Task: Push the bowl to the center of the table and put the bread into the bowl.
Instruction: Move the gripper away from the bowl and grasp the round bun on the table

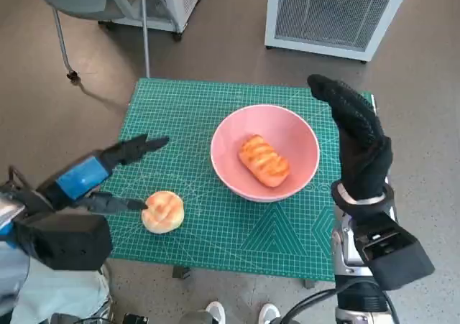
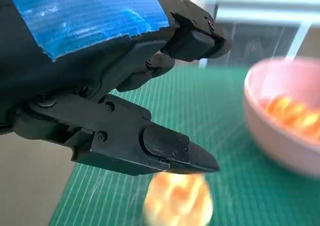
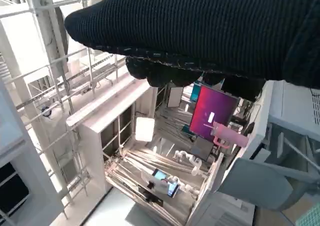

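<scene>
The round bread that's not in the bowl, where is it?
In the head view the round bread lies on the green mat near its front-left corner, left of the pink bowl, just by the left hand's fingertips.

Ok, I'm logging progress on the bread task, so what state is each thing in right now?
pink bowl: upright on the green mat, holding one bread.
oblong bread: inside the bowl.
round bread: on the mat outside the bowl, not held.
left hand: fingers apart around the round bread, one fingertip at its edge.
right hand: raised flat beside the bowl, holding nothing.
</scene>
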